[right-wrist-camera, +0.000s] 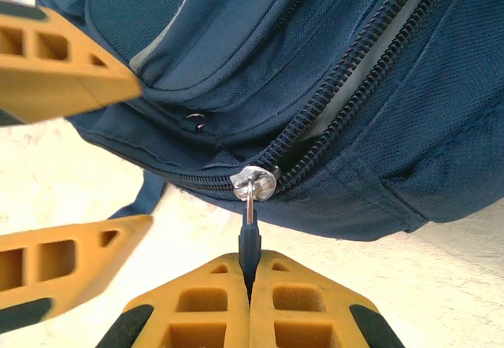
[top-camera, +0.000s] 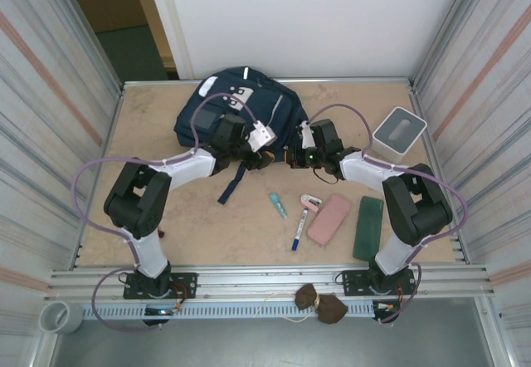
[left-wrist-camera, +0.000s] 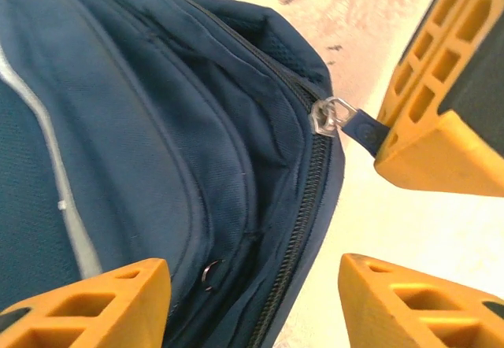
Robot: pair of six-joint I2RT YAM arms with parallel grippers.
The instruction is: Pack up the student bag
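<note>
Woven navy student bag (right-wrist-camera: 378, 88); silver-looped zipper pull (right-wrist-camera: 250, 222) pinched by right gripper (right-wrist-camera: 250, 265)

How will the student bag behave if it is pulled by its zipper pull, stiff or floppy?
Probably floppy: the student bag fabric folds and sags around the zipper. It may slide on the smooth table rather than unzip, since the right tool grips just the zipper pull.

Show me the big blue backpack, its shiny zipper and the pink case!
backpack (top-camera: 284, 105): top external view, bare blue fabric, upper right.
shiny zipper (right-wrist-camera: 253, 183): right wrist view, the silver slider.
pink case (top-camera: 329, 218): top external view, middle of its top.
</note>
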